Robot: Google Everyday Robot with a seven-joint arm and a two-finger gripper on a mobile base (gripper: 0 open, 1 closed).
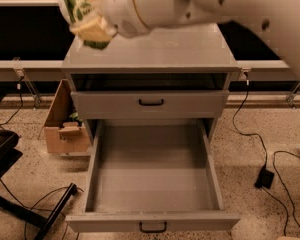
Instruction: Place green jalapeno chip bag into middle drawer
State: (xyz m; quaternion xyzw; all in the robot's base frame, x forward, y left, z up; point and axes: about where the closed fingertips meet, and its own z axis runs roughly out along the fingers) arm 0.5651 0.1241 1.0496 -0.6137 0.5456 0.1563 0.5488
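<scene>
The green jalapeno chip bag [74, 6], crinkled green foil with white lettering, hangs in the air at the upper left, above the cabinet's front left corner. My gripper [92, 28] is shut on it, and the big white arm [200, 4] reaches in from the upper right. The middle drawer [152, 181] is pulled fully out below, a wide grey tray with nothing in it and a black handle [152, 227] on its front. The bag is up and to the left of the drawer.
The upper drawer [150, 104] with a black handle is closed, under the grey cabinet top [190, 49]. A cardboard box [65, 129] stands left of the cabinet. Cables and a black adapter [265, 176] lie on the floor at the right, and a black frame [10, 154] at the left.
</scene>
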